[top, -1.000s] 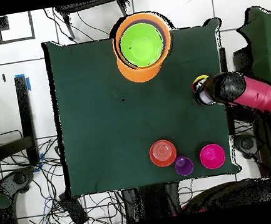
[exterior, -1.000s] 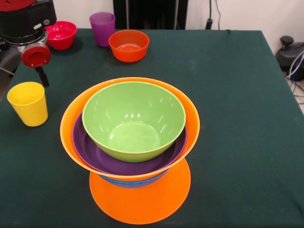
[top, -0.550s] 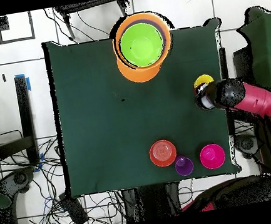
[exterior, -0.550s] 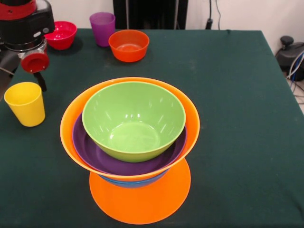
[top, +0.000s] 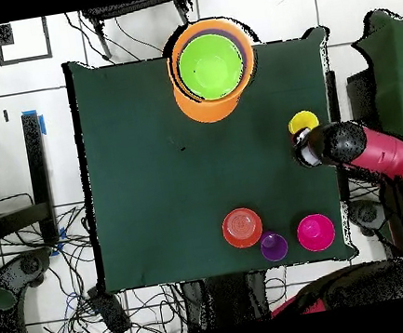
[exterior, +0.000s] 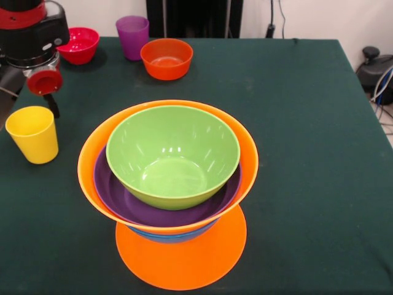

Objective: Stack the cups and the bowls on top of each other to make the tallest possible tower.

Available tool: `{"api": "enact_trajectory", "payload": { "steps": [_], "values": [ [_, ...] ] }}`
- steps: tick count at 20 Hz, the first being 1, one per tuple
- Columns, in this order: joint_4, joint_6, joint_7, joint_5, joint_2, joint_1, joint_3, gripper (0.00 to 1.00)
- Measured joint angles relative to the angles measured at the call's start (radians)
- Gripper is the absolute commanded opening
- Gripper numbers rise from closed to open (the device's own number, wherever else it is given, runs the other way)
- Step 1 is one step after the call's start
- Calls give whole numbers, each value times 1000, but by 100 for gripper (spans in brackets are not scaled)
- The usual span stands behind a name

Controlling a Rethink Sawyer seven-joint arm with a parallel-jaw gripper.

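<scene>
Your tower [exterior: 167, 184] stands unchanged at the table's [exterior: 307, 153] near edge: a flipped large orange bowl as base, a blue bowl just peeking out above it, then the second large orange bowl [exterior: 92, 153] holding the shallow purple bowl [exterior: 113, 190] and the green bowl [exterior: 172, 157] nested on top.

The arm [top: 373, 152] is what moves. A second ago its head hung over the yellow cup [exterior: 32, 134]; now it has pulled back toward the table's edge, and the overhead view shows that cup in the open, upright, just beside the gripper [exterior: 44, 83]. You cannot tell how the fingers stand from either view, though nothing shows in them.

So the cup is not lifted. The small orange-red bowl [exterior: 166, 58], the pink-red bowl [exterior: 78, 44] and the purple cup [exterior: 132, 35] wait in a row at the far side, well apart from the tower. Judging from this, you are lining up again on the yellow cup.
</scene>
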Motion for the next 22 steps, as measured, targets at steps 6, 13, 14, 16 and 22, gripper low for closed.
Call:
{"api": "enact_trajectory", "payload": {
  "steps": [6, 13, 14, 16, 22],
  "values": [
    [18, 16, 0, 0, -35, 0, 10, 100],
    [27, 82, 0, 0, -106, 0, 32, 100],
    [27, 87, 0, 0, -113, 0, 33, 100],
    [27, 100, 0, 0, -136, 0, 39, 100],
    [17, 100, 0, -1, -142, -6, 54, 100]
  ]
}}
